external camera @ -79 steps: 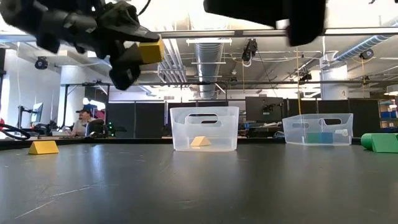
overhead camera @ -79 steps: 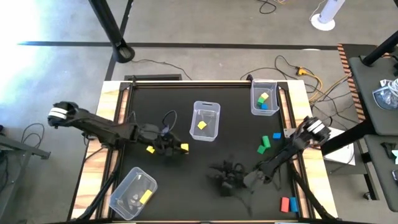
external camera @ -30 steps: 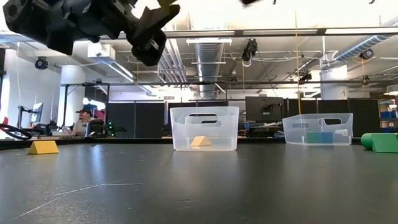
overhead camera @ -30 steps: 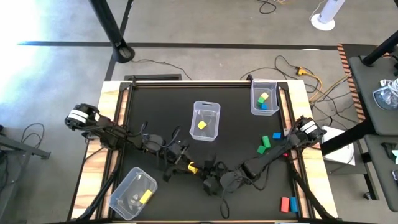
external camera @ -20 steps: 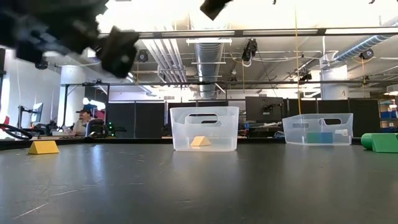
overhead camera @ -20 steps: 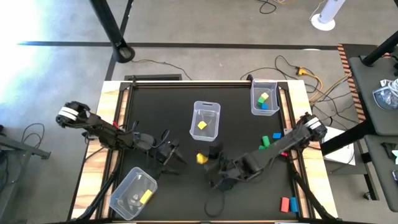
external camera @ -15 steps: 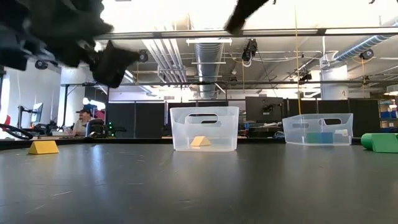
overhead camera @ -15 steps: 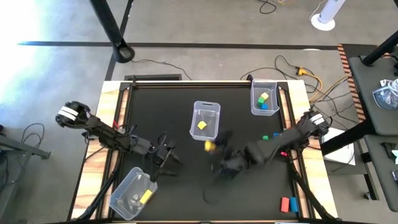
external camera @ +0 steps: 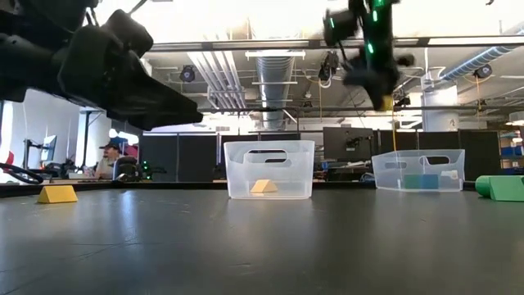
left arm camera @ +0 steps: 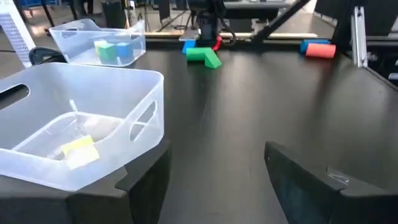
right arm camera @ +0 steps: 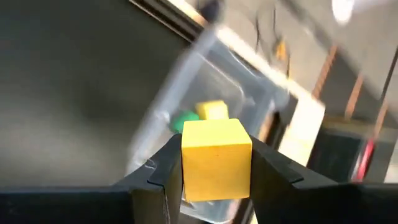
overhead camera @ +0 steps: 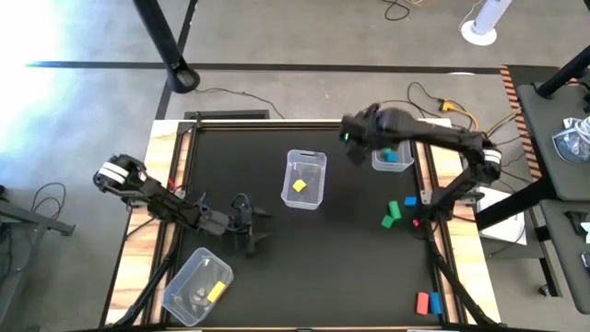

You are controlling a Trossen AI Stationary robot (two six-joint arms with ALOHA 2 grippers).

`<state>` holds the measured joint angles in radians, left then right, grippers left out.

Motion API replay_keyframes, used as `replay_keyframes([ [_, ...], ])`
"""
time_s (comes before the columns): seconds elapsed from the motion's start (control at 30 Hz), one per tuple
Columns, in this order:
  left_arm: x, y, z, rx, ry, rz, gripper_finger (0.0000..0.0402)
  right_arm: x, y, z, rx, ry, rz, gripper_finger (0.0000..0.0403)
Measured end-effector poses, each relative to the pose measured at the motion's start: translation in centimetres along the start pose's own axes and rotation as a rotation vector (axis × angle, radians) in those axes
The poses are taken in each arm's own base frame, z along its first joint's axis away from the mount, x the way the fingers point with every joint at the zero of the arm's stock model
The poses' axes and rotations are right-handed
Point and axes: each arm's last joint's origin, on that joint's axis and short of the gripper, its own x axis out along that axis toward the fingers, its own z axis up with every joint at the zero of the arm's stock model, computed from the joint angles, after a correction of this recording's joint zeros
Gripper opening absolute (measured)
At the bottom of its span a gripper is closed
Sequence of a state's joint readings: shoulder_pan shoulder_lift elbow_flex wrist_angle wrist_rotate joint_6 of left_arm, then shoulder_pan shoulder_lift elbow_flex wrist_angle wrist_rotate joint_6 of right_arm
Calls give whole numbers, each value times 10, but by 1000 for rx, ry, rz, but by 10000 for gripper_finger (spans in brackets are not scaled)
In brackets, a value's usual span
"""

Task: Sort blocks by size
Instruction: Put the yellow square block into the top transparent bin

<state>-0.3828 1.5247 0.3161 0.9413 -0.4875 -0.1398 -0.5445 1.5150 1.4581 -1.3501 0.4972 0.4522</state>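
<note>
In the right wrist view, closest of all, the right gripper (right arm camera: 216, 168) has its jaws pinching a small yellow cube (right arm camera: 216, 158), with a clear bin (right arm camera: 205, 99) just beyond it holding a green block and a yellow block. Half a second ago, in the high view, this arm was low over the middle of the black surface (overhead camera: 341, 258) with the cube; now it has swung up toward the far right corner, and the right gripper (overhead camera: 355, 138) hangs just beside that corner bin (overhead camera: 392, 146). This suggests the cube is about to be dropped among the small blocks, one more piece sorted. The left gripper (overhead camera: 251, 231) has drawn back to the near left of the surface, its jaws spread and empty in the left wrist view. The middle bin (overhead camera: 304, 180) holds one yellow block, and the near-left bin (overhead camera: 196, 286) another. Green and blue blocks (overhead camera: 392, 212) lie loose at the right side, red and blue ones (overhead camera: 427, 302) nearer the front right, not yet sorted.
</note>
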Motion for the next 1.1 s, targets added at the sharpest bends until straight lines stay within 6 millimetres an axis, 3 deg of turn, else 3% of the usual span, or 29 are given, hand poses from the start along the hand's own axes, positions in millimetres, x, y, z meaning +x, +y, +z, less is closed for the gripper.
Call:
replay_keyframes([
  [0.1, -1, 0, 1, 6, 17, 2, 244, 39, -26, -1, 66, 142, 3, 132],
  [0.23, -2, 0, 2, 7, 25, 0, 244, 82, -38, -8, 156, 219, 76, 132],
  [0.43, -5, 1, 4, 18, 31, 1, 244, 122, -46, -16, 207, 273, 84, 132],
  [0.6, -6, 1, 6, 17, 28, 0, 244, 142, -47, -24, 214, 329, 36, 132],
  [1.1, -5, 1, 5, 28, 49, 3, 244, 164, -39, -19, 218, 357, 53, 132],
])
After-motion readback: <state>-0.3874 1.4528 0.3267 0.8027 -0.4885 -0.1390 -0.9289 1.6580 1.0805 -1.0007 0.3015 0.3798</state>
